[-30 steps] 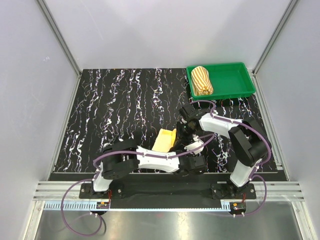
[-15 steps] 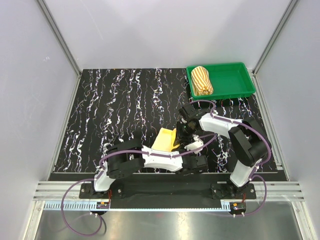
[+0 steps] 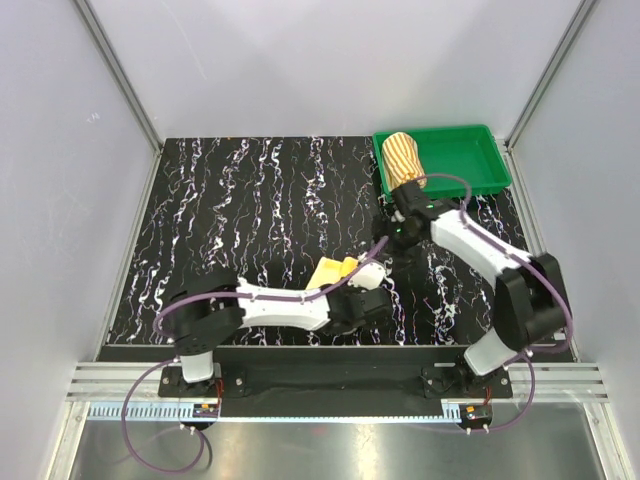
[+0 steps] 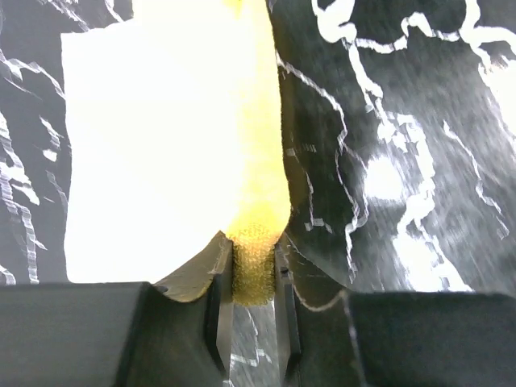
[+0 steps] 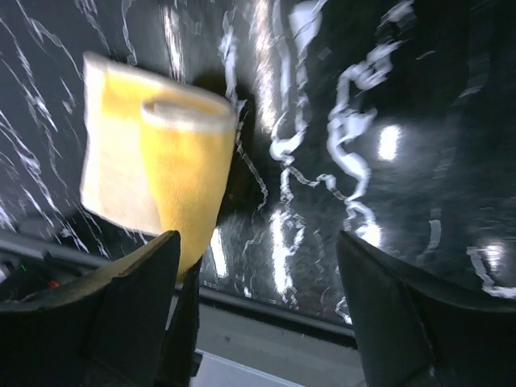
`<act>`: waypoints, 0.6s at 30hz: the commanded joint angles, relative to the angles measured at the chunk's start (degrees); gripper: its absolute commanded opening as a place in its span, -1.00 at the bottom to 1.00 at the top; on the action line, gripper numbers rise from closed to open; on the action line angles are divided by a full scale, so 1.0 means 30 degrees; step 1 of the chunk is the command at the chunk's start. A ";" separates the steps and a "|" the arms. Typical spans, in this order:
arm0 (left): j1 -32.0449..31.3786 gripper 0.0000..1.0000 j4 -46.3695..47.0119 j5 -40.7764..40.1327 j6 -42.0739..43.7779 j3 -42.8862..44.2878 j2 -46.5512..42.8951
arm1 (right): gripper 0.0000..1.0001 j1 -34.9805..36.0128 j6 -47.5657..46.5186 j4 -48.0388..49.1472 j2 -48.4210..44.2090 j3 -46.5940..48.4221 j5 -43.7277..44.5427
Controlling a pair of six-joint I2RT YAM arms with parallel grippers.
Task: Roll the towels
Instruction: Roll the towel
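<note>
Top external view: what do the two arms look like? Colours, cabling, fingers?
Both the left arm and right arm have white links between bulky black joint housings, on black bases. A thin purple cable loops along each. Wrist views show dark, flat-faced fingers. No markings legible.

Nothing legible in any view: no word, label, brand, number or sign. Yellow towel (image 4: pixel 161 145) pinched in the left pincer (image 4: pixel 253 274), blank on the side shown. Rolled striped towel (image 3: pixel 404 160), far beyond that pincer, showing stripes only; any lettering hidden or too small to make out.
</note>
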 commanded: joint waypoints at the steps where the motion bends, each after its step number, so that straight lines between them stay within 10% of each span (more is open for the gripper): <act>1: 0.0566 -0.95 0.1950 0.3002 -0.1158 -0.1755 -0.2066 | 0.71 -0.1339 -0.0656 -0.1235 -0.2482 0.1122 0.1203; 18: 0.8738 -1.00 1.7269 1.7795 -0.6631 -1.2185 -0.6822 | 0.81 -0.1693 0.4176 1.2403 -0.7790 -0.9070 -0.7579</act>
